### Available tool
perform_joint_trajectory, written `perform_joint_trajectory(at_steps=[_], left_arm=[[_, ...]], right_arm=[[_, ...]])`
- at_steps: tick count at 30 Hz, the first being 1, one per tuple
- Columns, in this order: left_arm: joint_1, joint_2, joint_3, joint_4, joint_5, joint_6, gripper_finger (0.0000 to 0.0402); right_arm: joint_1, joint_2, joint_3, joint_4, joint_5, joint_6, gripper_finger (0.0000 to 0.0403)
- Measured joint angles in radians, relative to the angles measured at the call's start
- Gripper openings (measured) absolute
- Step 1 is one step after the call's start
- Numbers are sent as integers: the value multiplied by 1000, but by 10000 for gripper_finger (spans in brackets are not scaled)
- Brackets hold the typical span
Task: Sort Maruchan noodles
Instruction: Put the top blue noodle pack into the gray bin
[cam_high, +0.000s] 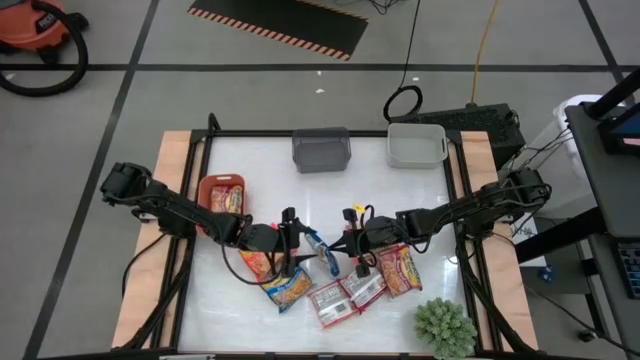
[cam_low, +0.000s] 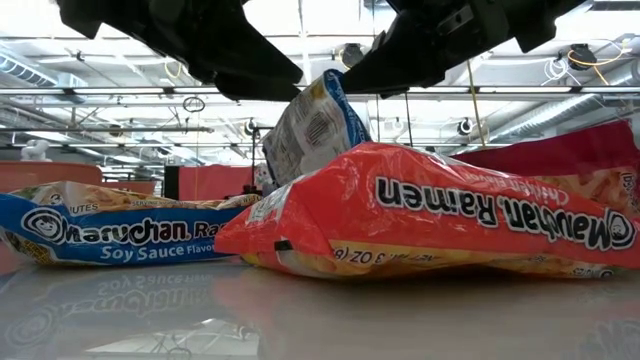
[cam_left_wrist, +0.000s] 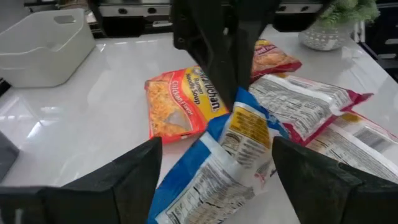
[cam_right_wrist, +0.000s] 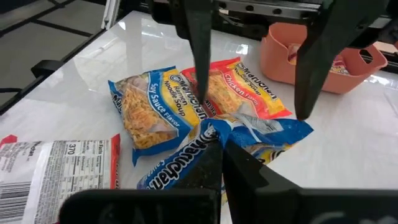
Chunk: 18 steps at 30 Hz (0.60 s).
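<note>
Maruchan noodles lie scattered across the front half of the white table (cam_high: 250, 300): two silver-backed packets (cam_high: 340, 298) face down nearest the front edge, a blue soy-sauce packet (cam_high: 288, 288) to their left, a red chicken packet (cam_high: 398, 268) to their right. At mid-table a blue-trimmed packet (cam_high: 321, 250) hangs between both arms; right gripper (cam_right_wrist: 219, 149), fingers pressed together, pinches one end, while left gripper (cam_left_wrist: 214, 163) stands spread on either side of the other end. Beyond, a red bin (cam_high: 222, 193) holds packets; grey bin (cam_high: 322, 150) and white bin (cam_high: 416, 145) sit at the far edge
</note>
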Motion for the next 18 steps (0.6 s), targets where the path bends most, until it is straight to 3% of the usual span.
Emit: perform_joint_trajectory(at_steps=[4, 11, 18], left_arm=[[10, 15, -1, -9, 20, 22, 333], [36, 83, 3, 33, 115, 37, 335], [64, 200, -1, 72, 265, 42, 335]], right_arm=[[0, 0, 0, 0, -27, -1, 0], [0, 0, 0, 0, -52, -1, 0], [0, 0, 0, 9, -104, -9, 0]])
